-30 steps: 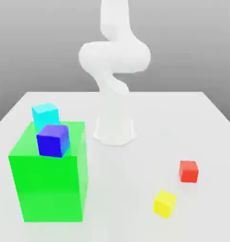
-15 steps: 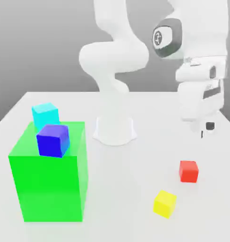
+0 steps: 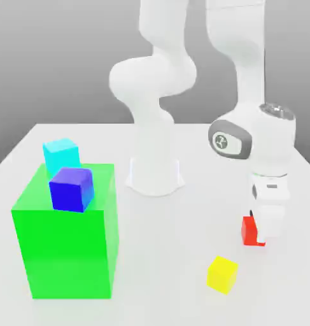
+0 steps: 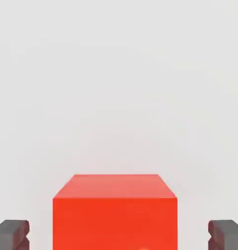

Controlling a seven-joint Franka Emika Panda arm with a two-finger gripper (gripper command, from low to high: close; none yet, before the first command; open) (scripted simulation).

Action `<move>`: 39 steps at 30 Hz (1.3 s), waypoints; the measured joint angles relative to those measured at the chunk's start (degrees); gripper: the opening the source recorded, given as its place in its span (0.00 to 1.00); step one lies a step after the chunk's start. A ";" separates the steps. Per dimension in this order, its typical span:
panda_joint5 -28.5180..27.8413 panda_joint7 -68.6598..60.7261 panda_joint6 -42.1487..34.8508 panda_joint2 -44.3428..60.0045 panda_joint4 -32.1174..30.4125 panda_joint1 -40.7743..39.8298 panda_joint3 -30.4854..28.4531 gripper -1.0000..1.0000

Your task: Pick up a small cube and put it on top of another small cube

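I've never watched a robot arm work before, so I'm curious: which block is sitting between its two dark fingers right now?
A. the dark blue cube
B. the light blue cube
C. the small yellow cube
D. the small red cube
D: in the hand view the small red cube sits between the two dark fingertips, with a gap on each side.

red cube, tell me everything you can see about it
The red cube is small, plain and matte, with sharp edges and no markings. It sits flat and upright on the white table, apart from the yellow cube. In the exterior view the hand covers its right side. In the hand view it sits between the two dark fingers, with a gap showing on each side.
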 joint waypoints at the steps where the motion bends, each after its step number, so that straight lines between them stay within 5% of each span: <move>1: -0.02 0.02 -0.01 0.00 0.00 0.00 0.00 0.00; 7: -0.26 0.29 -0.77 -0.84 -0.10 -0.75 0.75 0.00; 16: 10.69 -7.41 -12.17 -14.61 -2.47 -4.81 7.29 0.00; 36: 6.90 36.36 -59.18 -35.21 24.35 -39.44 -14.37 0.00; 39: 6.93 38.68 -56.24 -34.08 22.55 -41.71 -15.94 0.00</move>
